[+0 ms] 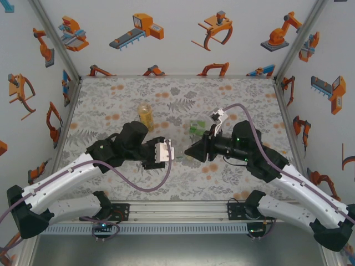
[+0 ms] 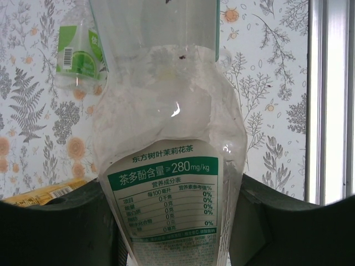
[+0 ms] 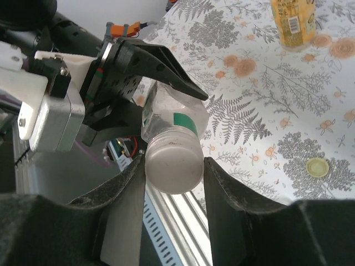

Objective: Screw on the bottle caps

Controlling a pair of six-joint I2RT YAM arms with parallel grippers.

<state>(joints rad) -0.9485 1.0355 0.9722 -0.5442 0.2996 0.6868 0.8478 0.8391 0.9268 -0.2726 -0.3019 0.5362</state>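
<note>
My left gripper (image 2: 175,221) is shut on a clear bottle (image 2: 172,138) with a green-and-white label, holding it sideways above the table. In the top view the left gripper (image 1: 170,153) and right gripper (image 1: 188,151) meet tip to tip near the table's front middle. The bottle's neck (image 3: 166,113) points at my right wrist, with a white cap (image 3: 173,166) sitting on it. My right gripper (image 3: 173,173) is shut on that white cap, one finger on each side. A loose pale yellow-green cap (image 3: 317,165) lies flat on the floral table.
A yellow bottle (image 1: 145,114) lies left of the table's middle. A small clear bottle with a green label (image 1: 197,128) lies just beyond the right gripper. The aluminium front rail (image 3: 177,221) runs along the table's front edge. Printed walls enclose the table on three sides.
</note>
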